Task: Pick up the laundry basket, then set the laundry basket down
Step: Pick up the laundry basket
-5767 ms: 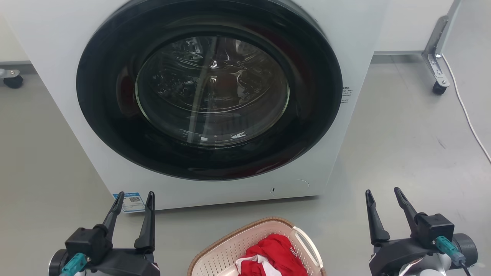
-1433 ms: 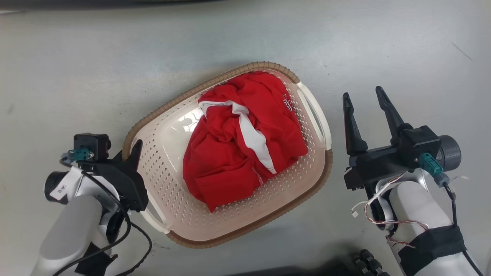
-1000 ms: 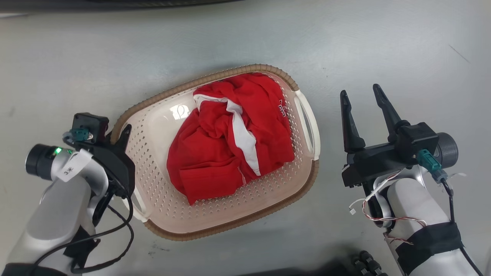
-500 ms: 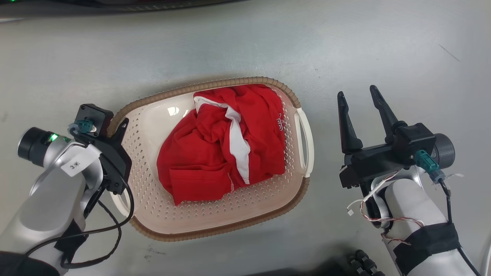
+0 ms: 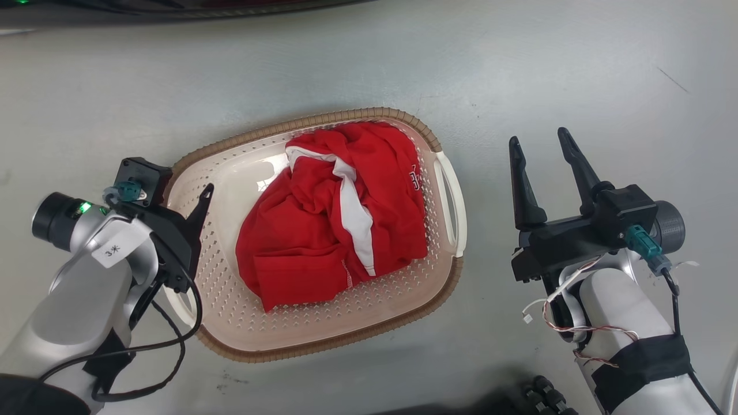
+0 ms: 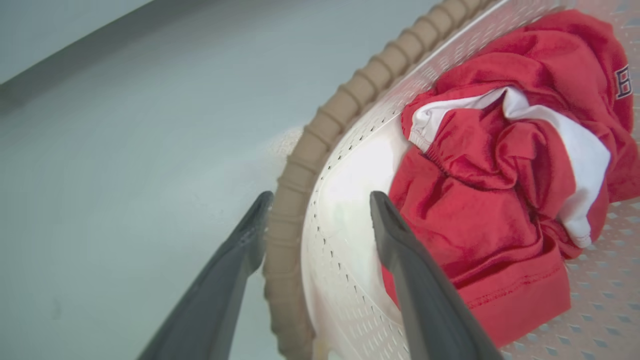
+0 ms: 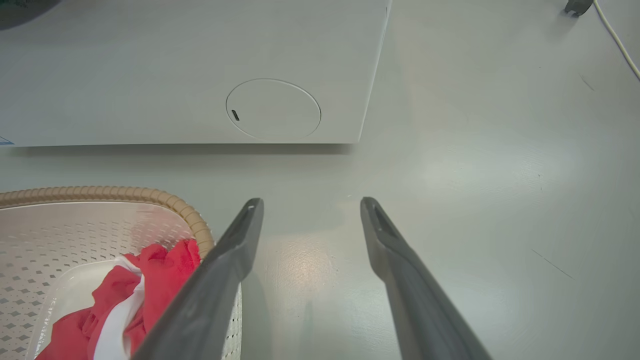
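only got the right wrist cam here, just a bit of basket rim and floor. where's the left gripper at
observer: the left gripper straddles the brown rim of the laundry basket, one finger outside, one inside, jaws open.
operator: and my right one, anywhere near a handle
observer: no, the right gripper sits beside the basket, jaws open, with floor between it and the white right handle.
operator: how full is it
observer: one crumpled red garment with a white stripe lies in the middle, with perforated bottom showing around it.
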